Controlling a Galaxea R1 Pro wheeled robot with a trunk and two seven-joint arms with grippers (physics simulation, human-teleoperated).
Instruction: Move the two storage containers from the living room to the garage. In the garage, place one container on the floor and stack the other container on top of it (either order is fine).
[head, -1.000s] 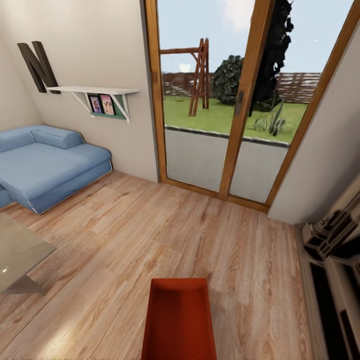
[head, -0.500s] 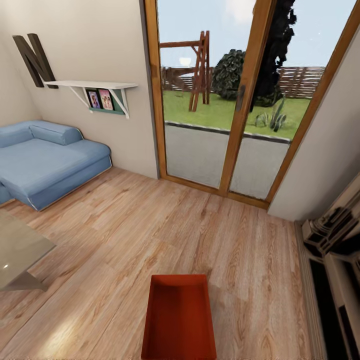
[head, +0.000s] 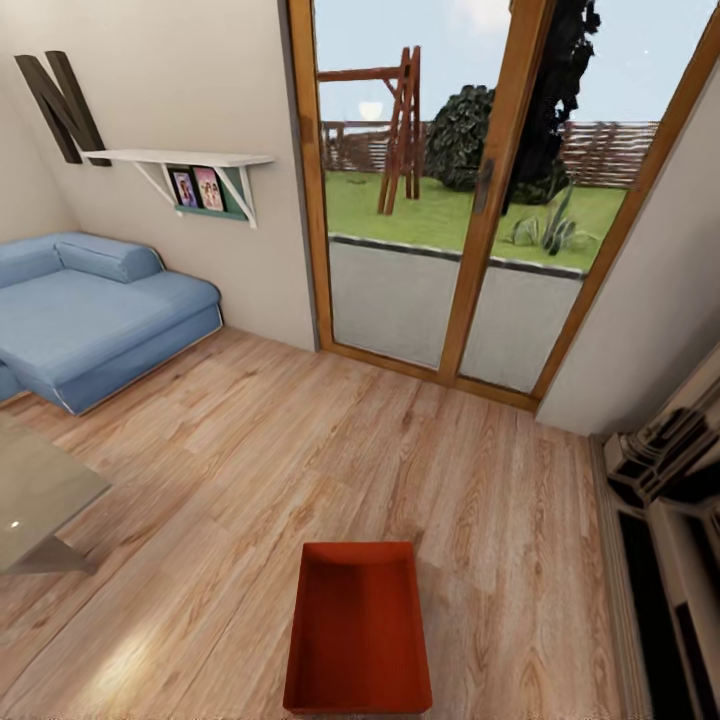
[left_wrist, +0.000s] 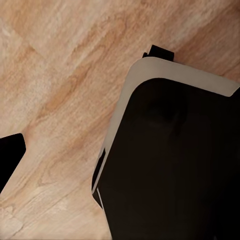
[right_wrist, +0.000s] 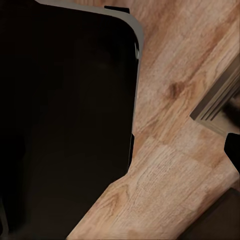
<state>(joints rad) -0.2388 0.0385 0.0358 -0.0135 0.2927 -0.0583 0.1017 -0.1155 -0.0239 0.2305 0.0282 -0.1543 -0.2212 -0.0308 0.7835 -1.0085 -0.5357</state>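
One orange-red storage container (head: 357, 628) is seen in the head view, low and central, lying open-side-up on the light wood plank floor (head: 250, 470) of the living room, directly ahead of the robot. Its long axis runs away from the camera toward the wood-framed glass doors (head: 470, 190). No second container can be made out.

A blue sofa (head: 95, 310) stands to the left against the wall, a glass coffee table (head: 35, 500) sits nearer on the left, and an ornate fireplace surround (head: 670, 500) lines the right side.

In both wrist views the wood floor is seen beside a large dark body with a pale rim, probably the robot's own base. A dark tip (left_wrist: 10, 160) at the edge of the left wrist picture may be a finger, and a similar dark tip (right_wrist: 233, 150) shows in the right wrist picture. Whether either claw is wide or narrow cannot be told.

Several risks are judged to lie ahead. The bin's thin walls could be pushed along the smooth floor if it is approached off-centre, so that it slides rather than being grasped. If the base is driven further forward, the bin could be run into. A turn made too wide could bring the base against the table corner or the fireplace.
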